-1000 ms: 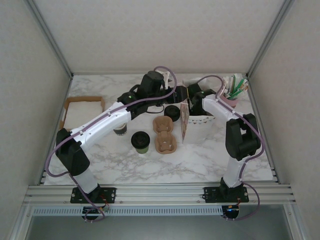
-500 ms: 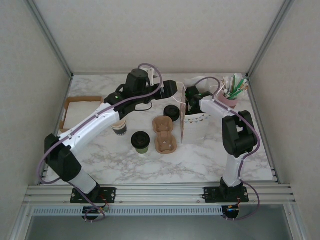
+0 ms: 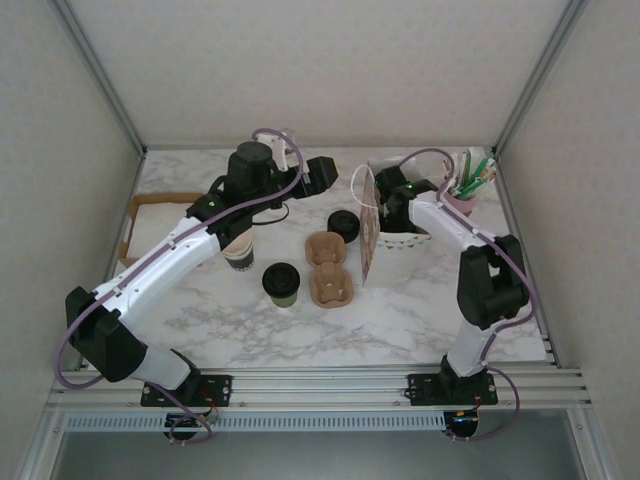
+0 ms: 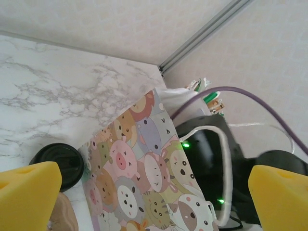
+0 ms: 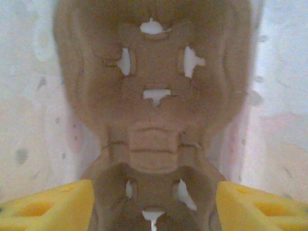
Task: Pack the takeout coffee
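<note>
The takeout coffee (image 3: 281,283) is a small dark olive-green paper cup with a round black lid. It stands upright on the marble counter (image 3: 400,320), just left of a brown cardboard carrier (image 3: 328,268). A second lidded cup (image 3: 344,224) stands behind that carrier, beside a cartoon-animal bag (image 3: 369,235). A lidless cup stack (image 3: 240,256) is partly covered by the left arm. From above, the bag wall hides the right arm's tip. The right end effector (image 5: 154,207) has its yellow fingers spread wide, empty, over a blurred second carrier (image 5: 154,120) between pale walls. The left end effector (image 4: 154,192) hangs near the bag, spread wide, holding nothing.
</note>
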